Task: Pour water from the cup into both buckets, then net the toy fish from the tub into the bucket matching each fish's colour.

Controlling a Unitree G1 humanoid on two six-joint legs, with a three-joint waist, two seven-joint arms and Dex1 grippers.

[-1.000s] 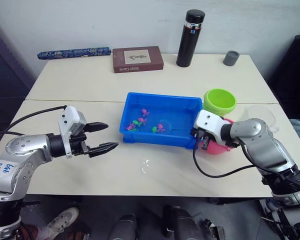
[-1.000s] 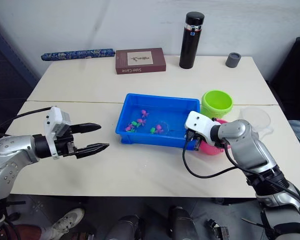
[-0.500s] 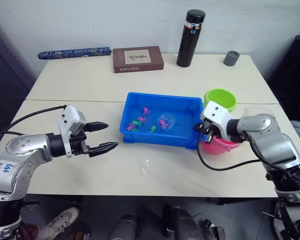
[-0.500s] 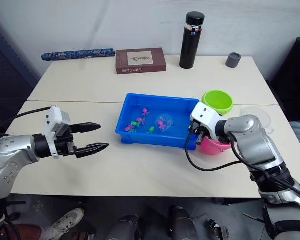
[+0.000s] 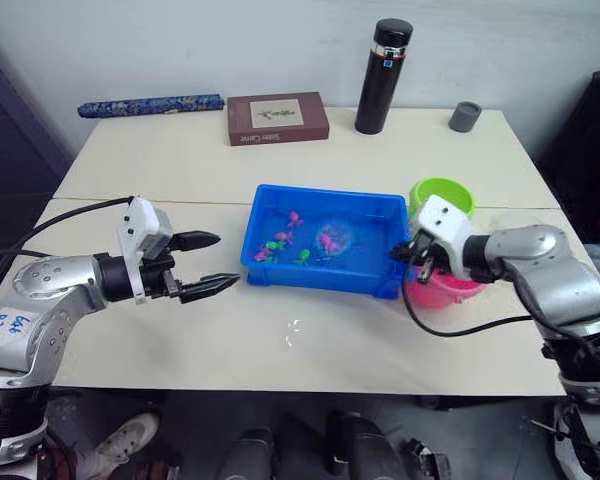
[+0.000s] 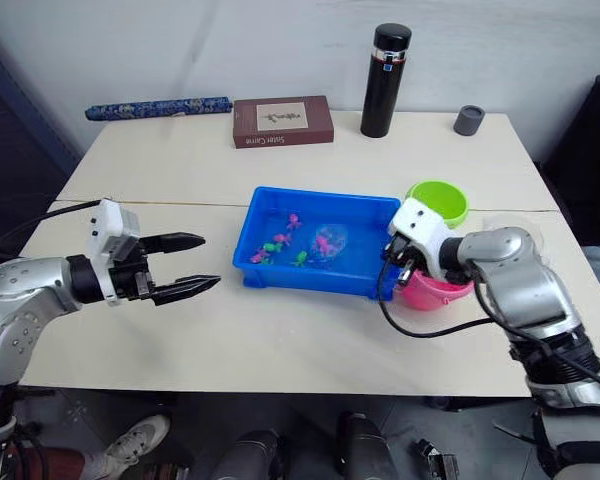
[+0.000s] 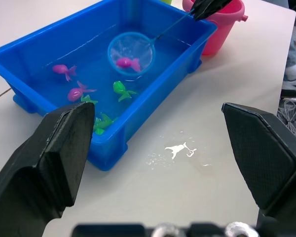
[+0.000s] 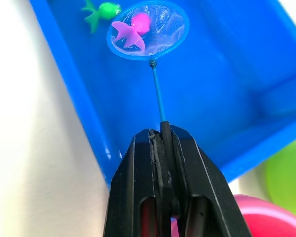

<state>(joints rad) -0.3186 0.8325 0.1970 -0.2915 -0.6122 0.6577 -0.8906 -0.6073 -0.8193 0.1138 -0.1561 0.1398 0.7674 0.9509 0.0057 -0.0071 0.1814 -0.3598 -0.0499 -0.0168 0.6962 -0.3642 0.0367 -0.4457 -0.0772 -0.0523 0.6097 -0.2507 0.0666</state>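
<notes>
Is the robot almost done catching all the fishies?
Not yet. The right gripper is shut on the net, and one pink fish lies in its hoop over the tub. That fish goes in the pink bucket next. Other pink and green fish are in the tub's water. Whether the buckets already hold water or fish can't be seen. The left gripper is open, holding nothing.

2 buckets [image 6: 437, 201], 1 tub [image 6: 310, 281], 1 net [image 7: 131, 53]
</notes>
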